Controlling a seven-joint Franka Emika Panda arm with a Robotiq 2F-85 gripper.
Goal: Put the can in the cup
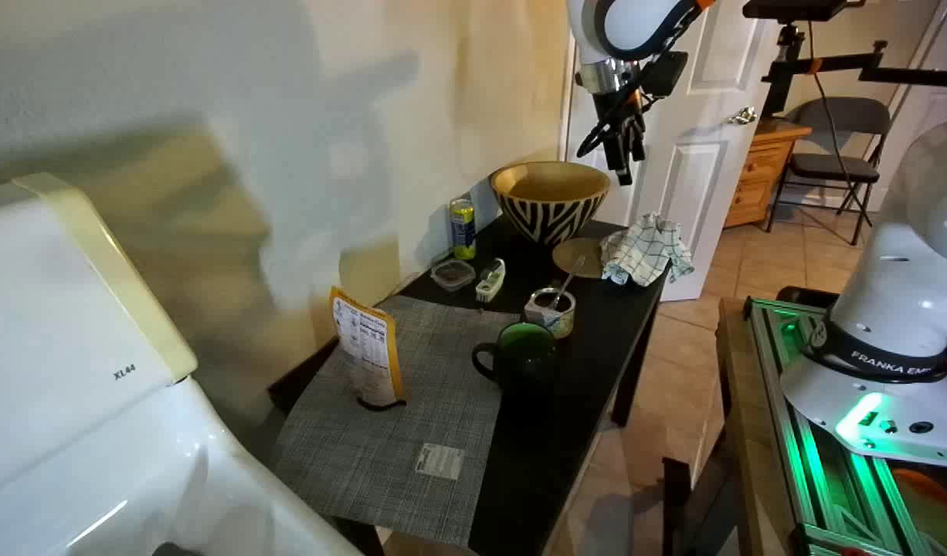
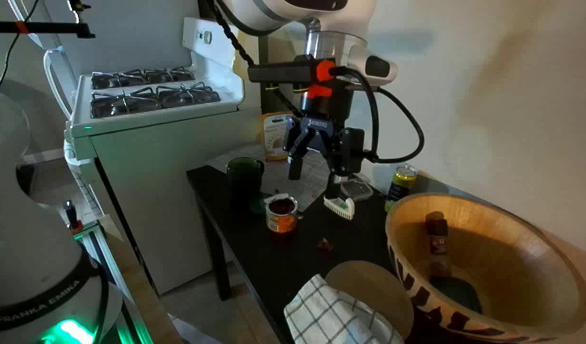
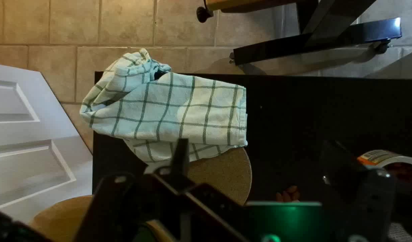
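Can (image 1: 463, 232), yellow-green with blue on its label, stands upright by the wall (image 1: 412, 116) on the black table (image 1: 551, 452). Gripper (image 2: 314, 181) hangs above that table, well apart from the can; in an exterior view it shows to the picture's left of it. Fingers (image 3: 180, 154) parted wide, one of them overlapping the checked cloth (image 3: 172, 104) in the wrist view. Zebra-striped bowl (image 1: 551, 220) just beside the can; in an exterior view it shows between can and gripper, the latter higher and to the picture's right. Also just beside the can: clear tub (image 1: 452, 286), with a white brush-like piece (image 1: 490, 280) next to that. Farther along, round container (image 1: 554, 323) with spoon (image 1: 572, 276) in it. Near that, dark green mug (image 1: 526, 367), upright, handle toward the gray placemat (image 1: 458, 417); whether mug and container touch, cannot tell. Yellow-edged pouch (image 1: 368, 351) stands upright on the placemat. Beyond the table's end, white stove (image 2: 188, 200), in both exterior views.
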